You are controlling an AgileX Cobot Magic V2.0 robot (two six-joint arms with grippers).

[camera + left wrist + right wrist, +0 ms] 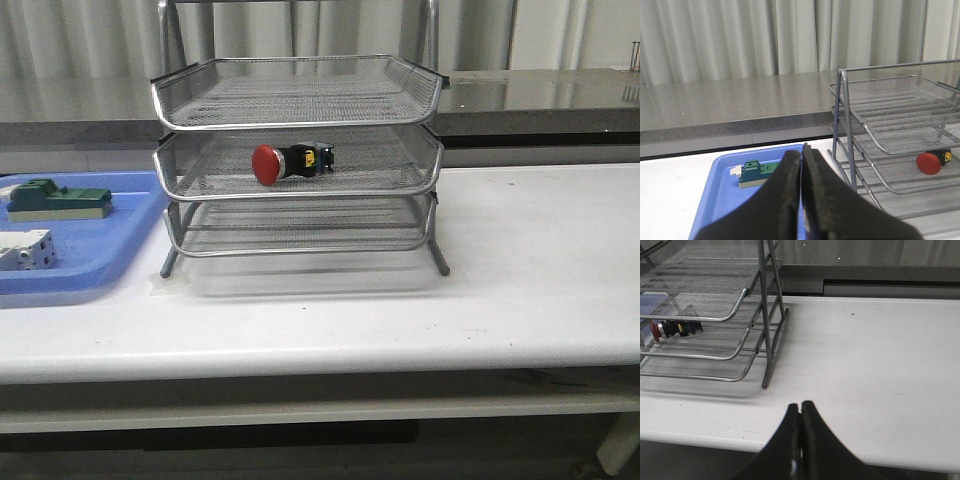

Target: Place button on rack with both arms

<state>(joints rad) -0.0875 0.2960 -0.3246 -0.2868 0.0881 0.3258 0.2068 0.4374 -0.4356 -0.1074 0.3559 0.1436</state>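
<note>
The button lies on its side in the middle tier of the rack, long axis running across the tier, red cap toward the robot's left. Both grippers are closed and empty. The left gripper sits over the blue tray, button ahead and to its right. The right gripper hangs above the table, button ahead-left. Neither is clearly nearer.

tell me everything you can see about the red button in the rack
The button has a round red mushroom cap, a black cylindrical body and a small yellow marking near its rear. It looks like plastic. It lies on its side on the mesh of the middle tier of the rack, cap pointing toward the blue-tray side. Only the mesh touches it; neither gripper is near.
</note>
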